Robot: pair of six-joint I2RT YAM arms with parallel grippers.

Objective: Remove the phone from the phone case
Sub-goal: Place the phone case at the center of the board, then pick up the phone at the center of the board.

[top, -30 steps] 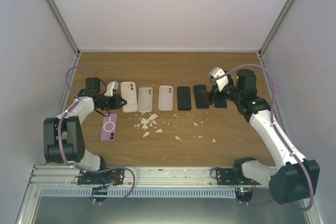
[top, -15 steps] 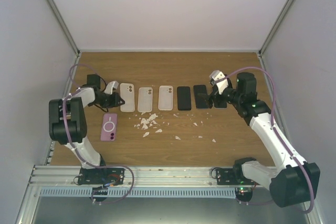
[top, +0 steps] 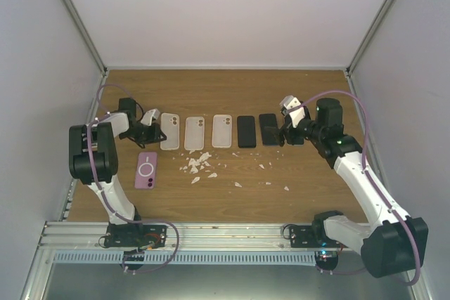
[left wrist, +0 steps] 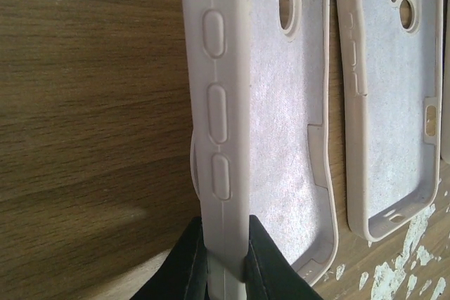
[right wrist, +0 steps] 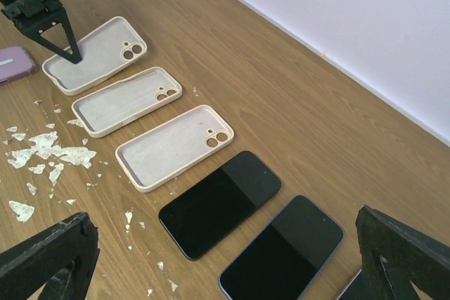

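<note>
Three empty cream phone cases lie in a row, open side up. My left gripper (top: pixel 152 132) is shut on the side wall of the leftmost phone case (top: pixel 171 130), its black fingers pinching the wall (left wrist: pixel 225 138) near the button bumps. A purple phone case (top: pixel 146 170) with a white ring lies back up nearer the front; I cannot tell whether a phone is inside it. Two bare black phones (top: pixel 246 131) (top: pixel 268 129) lie right of the cases. My right gripper (top: pixel 287 130) hangs open over the phones (right wrist: pixel 219 201), holding nothing.
The second cream case (left wrist: pixel 394 96) lies close beside the held one. White flakes (top: pixel 198 165) are scattered on the wooden table (top: pixel 225 89) in front of the cases. A further dark phone (top: pixel 296 135) lies partly under the right gripper. White walls close in the table.
The left arm's elbow has swung from the near side up toward the back while its gripper stays on the case. The right gripper has shifted slightly.
</note>
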